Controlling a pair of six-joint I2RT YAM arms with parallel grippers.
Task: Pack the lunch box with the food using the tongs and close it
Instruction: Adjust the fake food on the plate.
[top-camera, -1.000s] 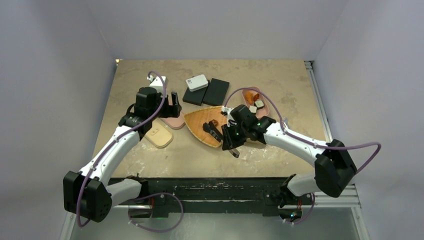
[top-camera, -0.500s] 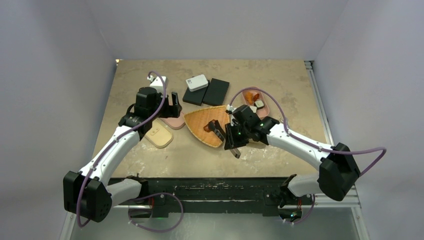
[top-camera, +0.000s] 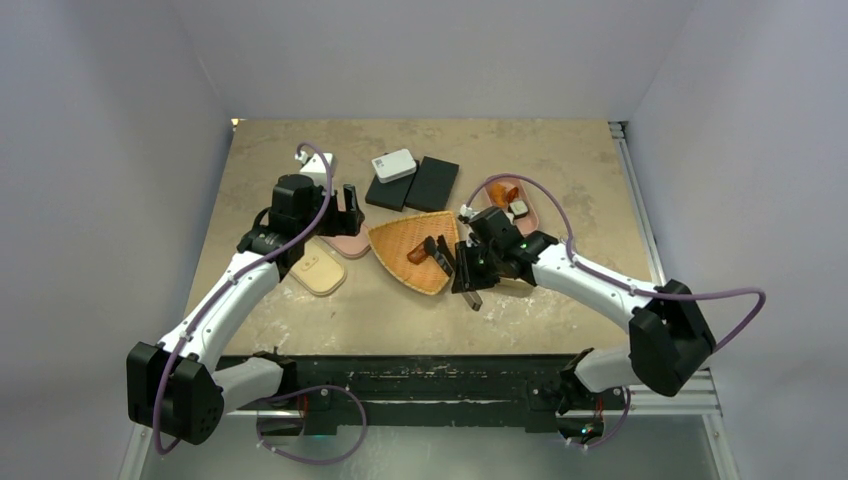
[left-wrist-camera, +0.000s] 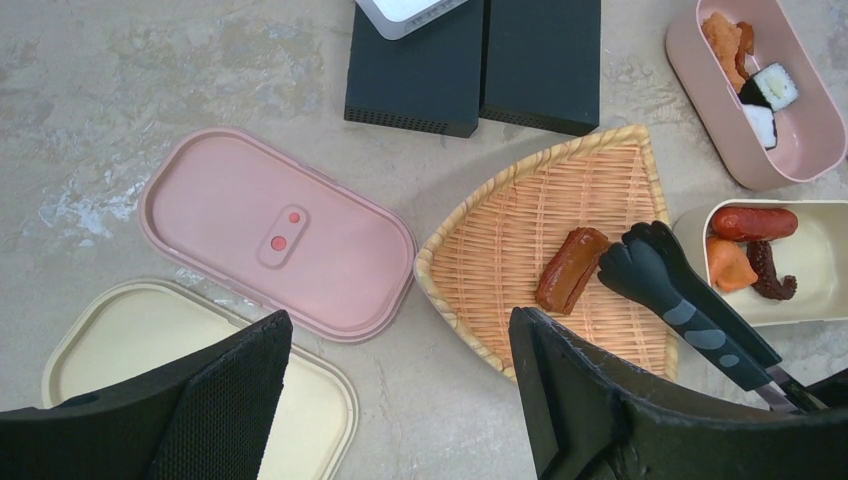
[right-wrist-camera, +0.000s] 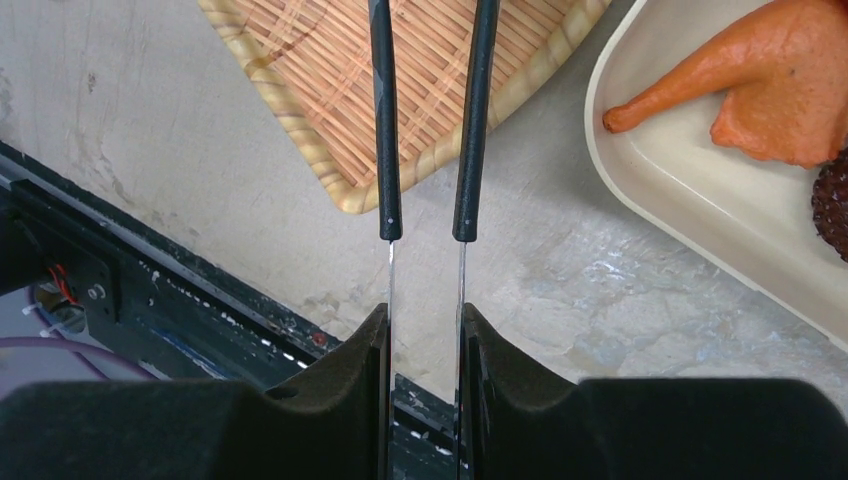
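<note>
We see the right gripper (right-wrist-camera: 425, 325) clamped on the tongs (right-wrist-camera: 384, 120) at their thin silvery part. The two arms run out between its fingers with a narrow gap between them and reach over the rim of the wicker tray (left-wrist-camera: 470, 240). The tongs' black ends lie just beside the brown sausage (left-wrist-camera: 570, 268) on that tray; whether they touch it we cannot tell. Right of the tray sits the cream lunch box (left-wrist-camera: 825, 275), holding a red sausage (left-wrist-camera: 752, 222), an orange piece (left-wrist-camera: 730, 265) and a dark curly piece (left-wrist-camera: 768, 275). Beyond it the pink lunch box (left-wrist-camera: 800, 140) holds orange pieces (left-wrist-camera: 725, 35) and two dark rolls with white centres (left-wrist-camera: 770, 88). The left gripper (left-wrist-camera: 395, 335) hangs wide open and empty above the counter (left-wrist-camera: 120, 110), over the pink lid (left-wrist-camera: 230, 210) and the cream lid (left-wrist-camera: 130, 335) — both lying flat, close beside each other.
</note>
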